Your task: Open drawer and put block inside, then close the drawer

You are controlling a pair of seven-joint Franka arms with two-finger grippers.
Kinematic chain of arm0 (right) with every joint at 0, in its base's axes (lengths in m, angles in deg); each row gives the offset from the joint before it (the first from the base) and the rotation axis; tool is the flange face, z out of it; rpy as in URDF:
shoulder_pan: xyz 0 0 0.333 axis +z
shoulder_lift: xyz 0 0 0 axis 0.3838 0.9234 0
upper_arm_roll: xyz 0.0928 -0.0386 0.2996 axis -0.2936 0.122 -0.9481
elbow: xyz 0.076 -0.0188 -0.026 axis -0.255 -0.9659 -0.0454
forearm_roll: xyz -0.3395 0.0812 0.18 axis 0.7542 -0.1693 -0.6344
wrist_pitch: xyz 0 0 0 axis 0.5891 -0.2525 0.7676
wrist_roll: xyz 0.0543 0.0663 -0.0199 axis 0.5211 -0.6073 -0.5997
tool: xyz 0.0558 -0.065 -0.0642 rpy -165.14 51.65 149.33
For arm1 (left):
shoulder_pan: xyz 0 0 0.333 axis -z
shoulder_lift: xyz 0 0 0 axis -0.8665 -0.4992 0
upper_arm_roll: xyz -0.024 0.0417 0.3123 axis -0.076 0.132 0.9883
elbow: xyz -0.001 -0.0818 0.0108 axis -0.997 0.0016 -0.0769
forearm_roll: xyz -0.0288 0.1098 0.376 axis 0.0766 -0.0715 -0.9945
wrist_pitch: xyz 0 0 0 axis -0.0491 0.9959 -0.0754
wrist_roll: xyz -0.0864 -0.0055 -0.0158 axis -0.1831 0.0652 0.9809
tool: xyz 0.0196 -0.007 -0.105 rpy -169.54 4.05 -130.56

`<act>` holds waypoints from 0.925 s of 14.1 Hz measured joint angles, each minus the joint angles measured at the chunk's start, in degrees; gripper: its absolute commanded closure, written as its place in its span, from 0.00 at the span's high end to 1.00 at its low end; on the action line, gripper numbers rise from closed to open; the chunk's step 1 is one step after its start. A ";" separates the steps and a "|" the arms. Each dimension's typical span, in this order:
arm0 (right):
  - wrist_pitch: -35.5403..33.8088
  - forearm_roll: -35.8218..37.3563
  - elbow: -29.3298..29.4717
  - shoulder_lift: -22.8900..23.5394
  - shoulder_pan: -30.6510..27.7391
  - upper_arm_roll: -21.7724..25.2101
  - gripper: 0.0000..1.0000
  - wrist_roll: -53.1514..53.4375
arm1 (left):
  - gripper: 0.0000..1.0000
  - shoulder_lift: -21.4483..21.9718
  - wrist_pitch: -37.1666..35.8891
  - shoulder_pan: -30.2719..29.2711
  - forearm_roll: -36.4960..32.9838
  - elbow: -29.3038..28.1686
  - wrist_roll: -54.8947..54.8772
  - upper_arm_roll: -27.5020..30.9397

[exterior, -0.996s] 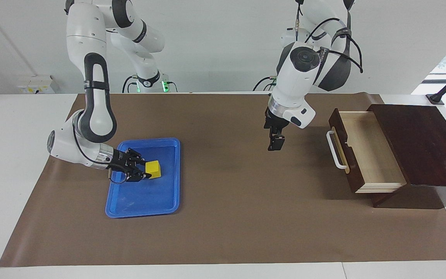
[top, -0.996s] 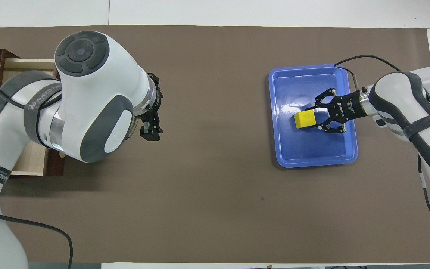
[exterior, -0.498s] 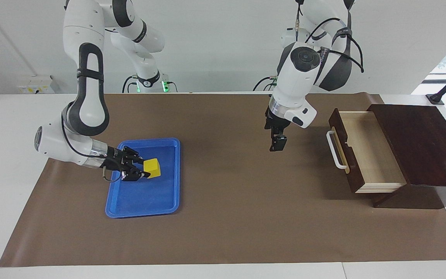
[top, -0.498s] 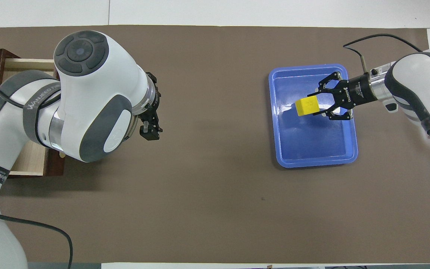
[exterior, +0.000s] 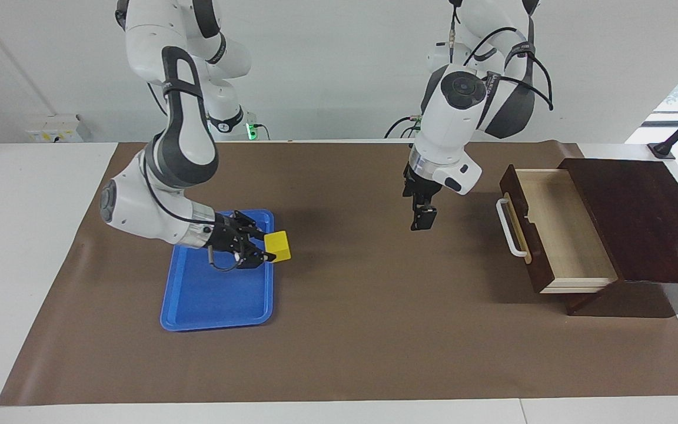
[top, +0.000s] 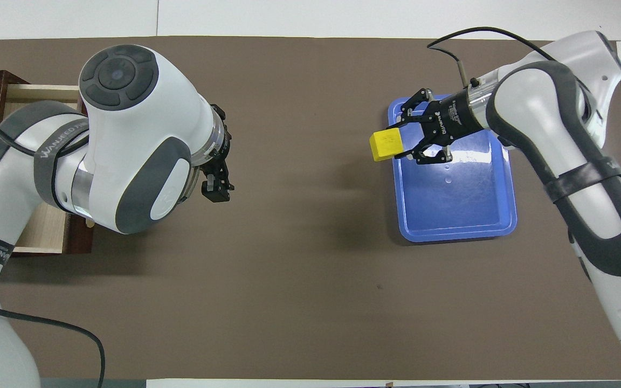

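We see the right gripper (exterior: 263,250) clamped on the yellow block (exterior: 278,246), held in the air over the edge of the blue tray (exterior: 198,297) that faces the left arm's end. The left gripper (exterior: 422,219) hangs over the brown mat (exterior: 345,330), its 2 fingers wide apart. The drawer (exterior: 557,229) stands pulled open from its dark box (exterior: 639,218).

Count: one yellow block (exterior: 278,246) (top: 386,145); one drawer (exterior: 557,227) (top: 35,237), one blue tray (exterior: 215,294) (top: 453,207); one brown mat (exterior: 362,330) (top: 299,258); two arms.
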 measured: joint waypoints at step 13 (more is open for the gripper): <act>11.21 -3.57 1.32 0.00 15.35 -0.15 0.00 16.38 | 1.00 -8.13 3.57 7.25 -4.30 5.98 16.13 -0.58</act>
